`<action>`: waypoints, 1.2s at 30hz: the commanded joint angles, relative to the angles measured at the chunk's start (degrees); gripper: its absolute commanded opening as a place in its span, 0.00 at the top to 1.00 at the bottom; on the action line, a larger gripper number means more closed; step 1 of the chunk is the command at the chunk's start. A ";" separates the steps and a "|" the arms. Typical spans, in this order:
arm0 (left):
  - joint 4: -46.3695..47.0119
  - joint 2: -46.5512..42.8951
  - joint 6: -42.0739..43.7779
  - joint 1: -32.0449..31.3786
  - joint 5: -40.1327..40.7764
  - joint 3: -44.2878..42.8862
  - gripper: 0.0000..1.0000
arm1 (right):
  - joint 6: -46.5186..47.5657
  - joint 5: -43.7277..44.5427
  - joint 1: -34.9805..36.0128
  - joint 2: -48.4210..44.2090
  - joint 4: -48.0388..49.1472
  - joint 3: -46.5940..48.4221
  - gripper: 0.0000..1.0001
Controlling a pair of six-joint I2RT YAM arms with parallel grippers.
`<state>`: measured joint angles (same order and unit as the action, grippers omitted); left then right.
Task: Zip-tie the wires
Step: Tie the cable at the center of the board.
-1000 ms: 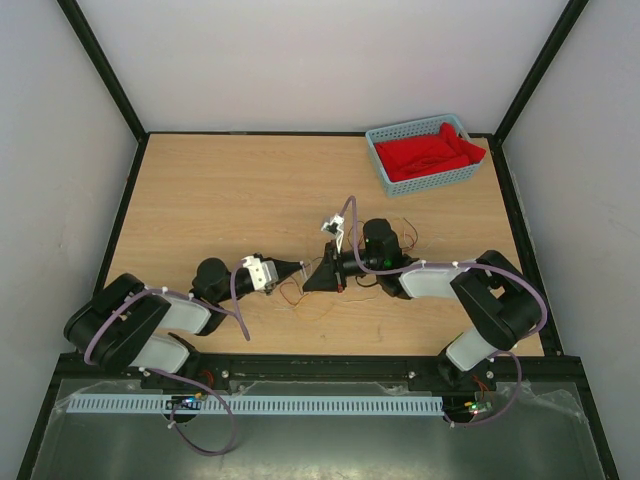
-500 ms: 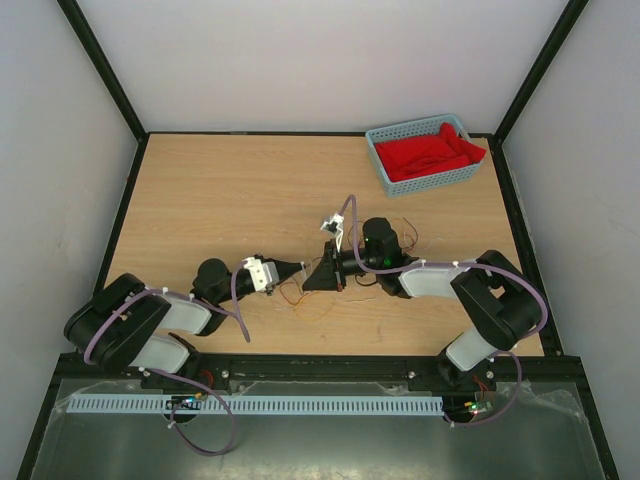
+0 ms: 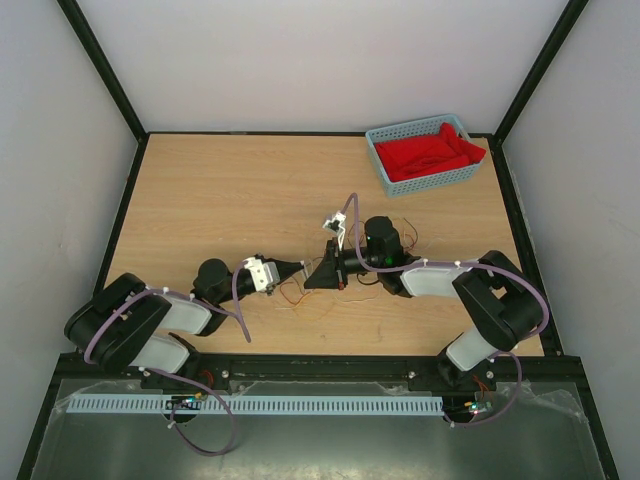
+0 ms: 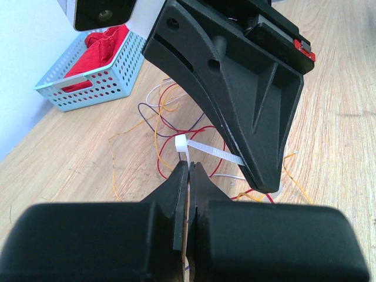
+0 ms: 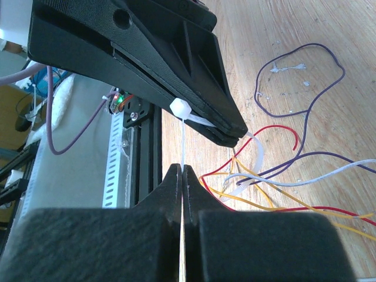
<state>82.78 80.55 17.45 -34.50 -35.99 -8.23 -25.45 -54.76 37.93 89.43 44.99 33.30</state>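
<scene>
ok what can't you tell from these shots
Right wrist view: the left hand covers part of the zip tie, so whether it circles the wires is unclear; the wires run off the right edge.
Left wrist view: the left hand's fingers hide what lies below the tie's head.
Top view: the tie is too small to see; the right hand blocks the wires beneath it.

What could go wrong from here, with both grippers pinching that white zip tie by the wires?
The zip tie is pinched only at the very tips of the left gripper and right gripper, so it may slip when pulled. The wires sprawl loosely over the table; some strands loop far out and could stay outside the tie. The two grippers' fingers sit nearly touching and might collide.
</scene>
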 commanded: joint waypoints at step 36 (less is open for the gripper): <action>2.03 0.48 2.90 -1.83 1.30 -0.52 1.00 | -14.15 -1.76 -2.01 2.99 14.42 -0.55 1.00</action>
<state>82.83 81.82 18.76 -35.64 -34.83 -8.73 -32.05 -55.42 37.01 90.74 49.52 33.23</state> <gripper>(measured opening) 0.003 0.009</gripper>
